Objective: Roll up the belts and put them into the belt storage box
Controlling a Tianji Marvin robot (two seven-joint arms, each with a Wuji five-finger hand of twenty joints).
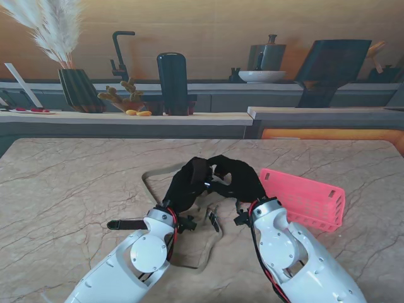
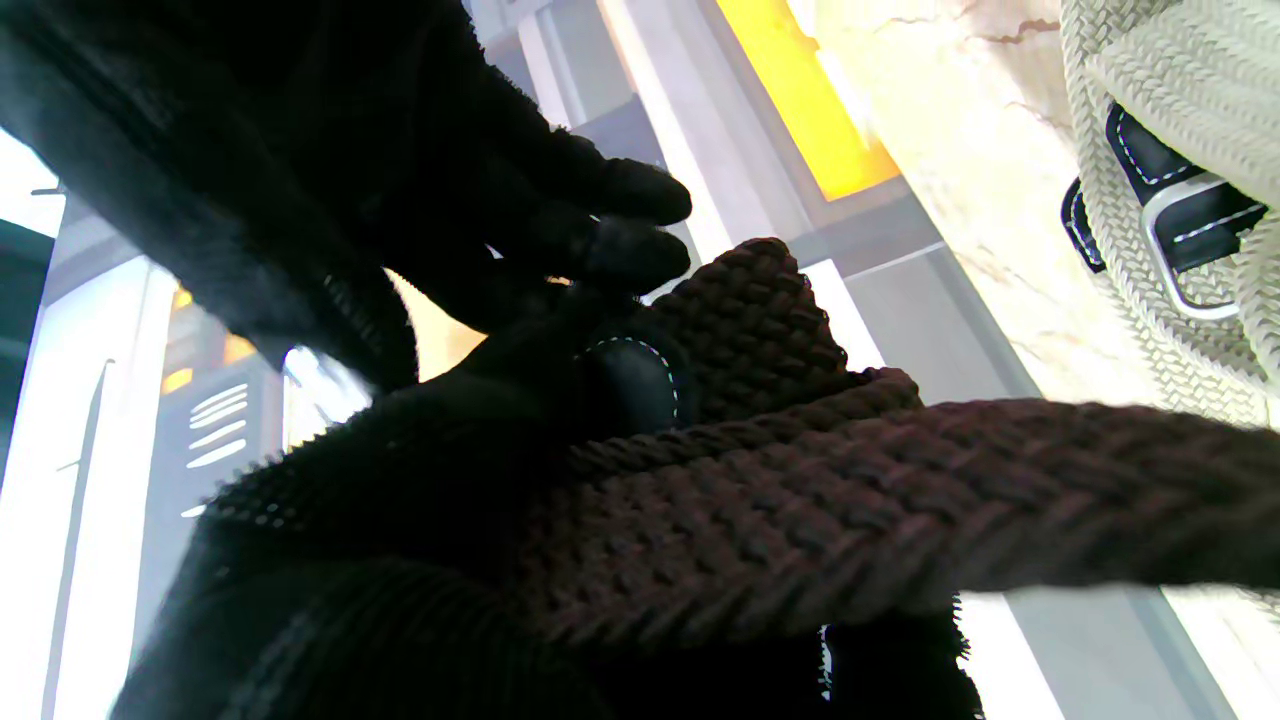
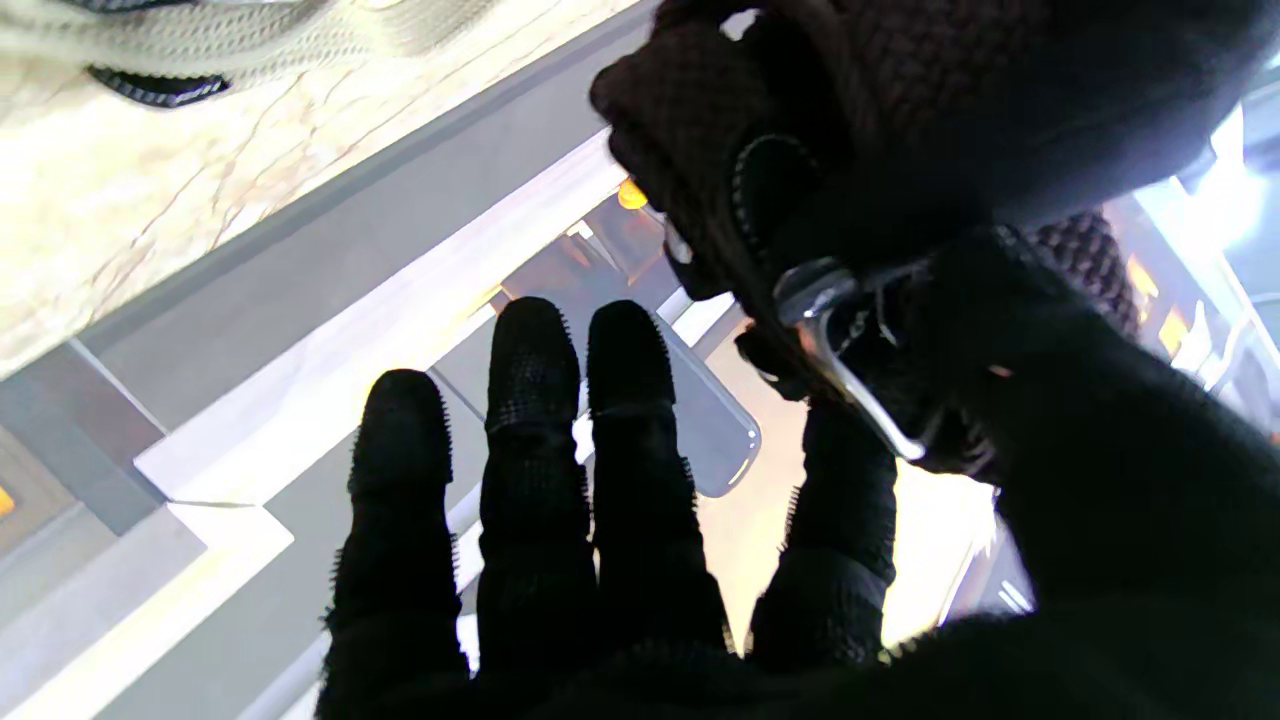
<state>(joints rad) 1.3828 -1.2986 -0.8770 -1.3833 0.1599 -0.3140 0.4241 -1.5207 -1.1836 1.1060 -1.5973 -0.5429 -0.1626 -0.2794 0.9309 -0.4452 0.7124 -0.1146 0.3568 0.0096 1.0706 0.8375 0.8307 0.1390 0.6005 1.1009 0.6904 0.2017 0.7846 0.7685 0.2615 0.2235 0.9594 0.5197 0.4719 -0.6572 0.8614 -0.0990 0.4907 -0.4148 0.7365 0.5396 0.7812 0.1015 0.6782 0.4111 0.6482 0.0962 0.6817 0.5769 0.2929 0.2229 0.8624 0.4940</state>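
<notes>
Beige belt (image 1: 189,249) lies looped on the table (image 1: 63,189), nearest, between both arms. Brown belt (image 2: 800,500) is gripped by left hand (image 1: 186,180); its buckle end (image 3: 850,350) is pinched by right hand (image 1: 237,177), other fingers (image 3: 530,420) spread. Pink basket (image 1: 309,199) stands upright at right; contents cannot be told.

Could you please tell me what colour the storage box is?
The storage box is pink, clearest in the stand view.

A kitchen: a faucet (image 1: 120,53), a bowl (image 1: 261,76) and a counter (image 1: 126,117) line the backdrop.
</notes>
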